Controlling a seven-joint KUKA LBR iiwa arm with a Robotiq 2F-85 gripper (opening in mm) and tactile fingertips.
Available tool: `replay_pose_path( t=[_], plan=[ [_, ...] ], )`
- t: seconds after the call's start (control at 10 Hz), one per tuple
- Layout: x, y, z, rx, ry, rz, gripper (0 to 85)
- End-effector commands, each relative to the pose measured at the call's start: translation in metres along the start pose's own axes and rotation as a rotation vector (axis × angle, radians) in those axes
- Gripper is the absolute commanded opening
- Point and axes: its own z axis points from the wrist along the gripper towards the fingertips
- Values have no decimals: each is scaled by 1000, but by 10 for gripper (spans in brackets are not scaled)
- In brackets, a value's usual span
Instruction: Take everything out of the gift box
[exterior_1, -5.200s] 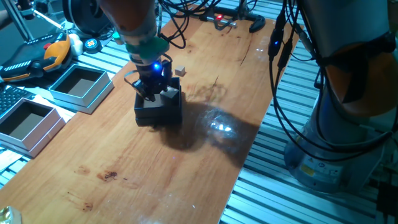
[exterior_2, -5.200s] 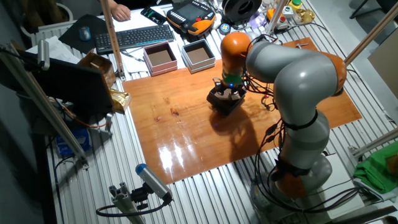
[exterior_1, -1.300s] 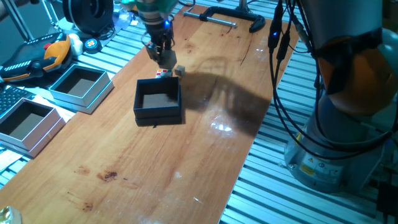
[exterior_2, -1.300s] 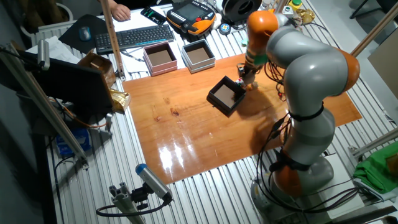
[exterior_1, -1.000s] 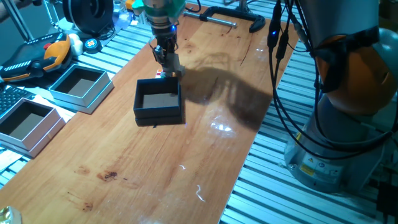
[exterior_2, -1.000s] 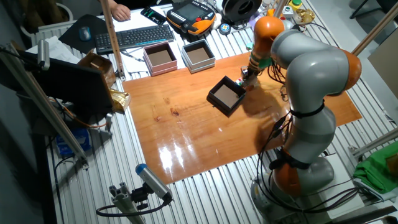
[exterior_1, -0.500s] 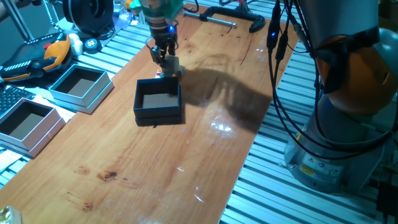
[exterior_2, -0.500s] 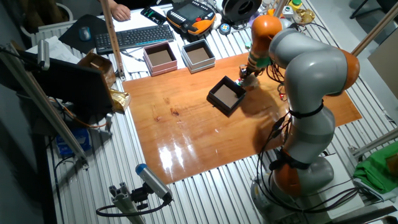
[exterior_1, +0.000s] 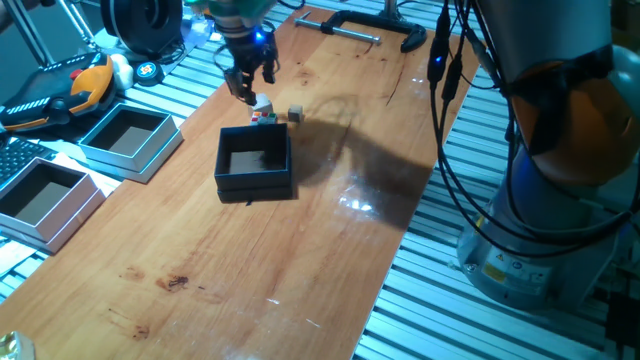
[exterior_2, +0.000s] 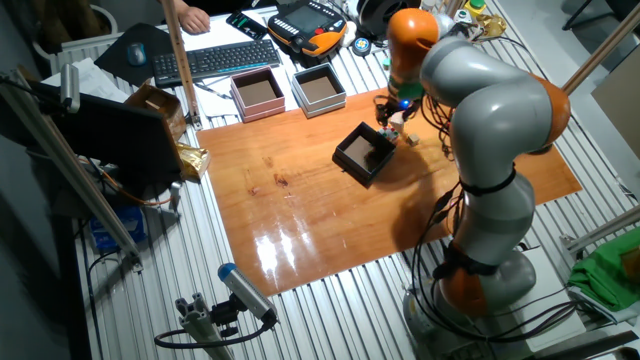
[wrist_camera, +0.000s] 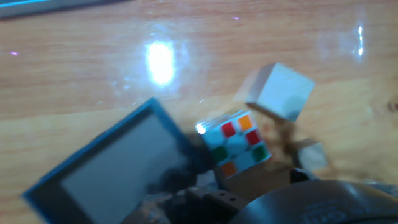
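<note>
Gripper: the gripper (exterior_1: 246, 88) hangs above the far end of the wooden table (exterior_1: 330, 250), over the cube and past the box; its fingers stand apart and carry nothing.
Gift box: the gift box (exterior_1: 254, 163) sits upright on the table, square, black, low-walled, with a dark floor; nothing shows inside it in either fixed view or in the hand view (wrist_camera: 118, 168).
Puzzle cube: the puzzle cube (exterior_1: 264, 116) lies on the wood just beyond the box's far wall, outside it; the hand view (wrist_camera: 235, 144) shows white, red, orange and green squares, right beside a corner of the box.
Pale block: the pale block (exterior_1: 296, 115) rests on the table just beside the cube, on the side away from the box, also outside it (wrist_camera: 278, 91).
Surroundings: two light-blue boxes (exterior_1: 128, 140) with brown insides stand off the table's edge, well apart from the gift box; the arm (exterior_2: 480, 110) arches over the table from the other side.
</note>
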Motion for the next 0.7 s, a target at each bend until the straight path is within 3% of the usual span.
replay_pose_path(
  t=[0.0, 0.1, 0.2, 0.3, 0.6],
  plan=[
    [5, 21, -3, -4, 3, 0, 120],
    [8, 24, -2, -14, -10, -15, 7],
    [10, 27, -2, -13, -9, -8, 7],
    [13, 31, -2, -34, -10, 3, 7],
    [24, 36, -4, -34, 13, 24, 7]
  ],
)
